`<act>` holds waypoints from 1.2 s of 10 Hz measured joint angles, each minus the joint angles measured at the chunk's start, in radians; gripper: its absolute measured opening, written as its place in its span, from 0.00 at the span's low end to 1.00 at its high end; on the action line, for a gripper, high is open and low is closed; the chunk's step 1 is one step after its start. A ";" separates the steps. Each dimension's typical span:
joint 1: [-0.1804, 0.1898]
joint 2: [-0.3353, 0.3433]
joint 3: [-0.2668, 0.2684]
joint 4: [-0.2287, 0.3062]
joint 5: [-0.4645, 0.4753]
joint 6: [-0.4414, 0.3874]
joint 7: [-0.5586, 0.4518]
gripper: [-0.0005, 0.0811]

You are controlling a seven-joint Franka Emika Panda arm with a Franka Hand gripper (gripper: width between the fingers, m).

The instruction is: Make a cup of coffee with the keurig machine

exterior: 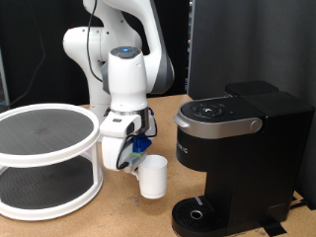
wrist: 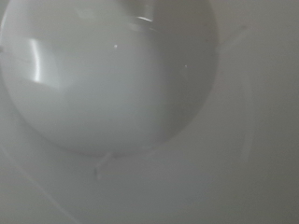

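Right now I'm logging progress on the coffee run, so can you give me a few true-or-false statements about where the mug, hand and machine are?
1. The plain white ceramic mug stands on the black coffee machine's round drip tray. False: it is held in my gripper above the table, beside the machine.
2. The hand is at the mug's side. True.
3. The machine's lid is raised. False: it is down.
4. A white two-tier round rack stands at the exterior view's left. True.

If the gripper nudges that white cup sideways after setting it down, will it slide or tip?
The cup is held upright in the gripper; taller than wide, so it may tip rather than slide. The wrist view shows a glossy interior, so likely slippery, rigid and breakable.
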 joint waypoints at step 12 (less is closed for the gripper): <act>0.023 0.079 0.043 0.090 -0.126 0.000 0.231 0.09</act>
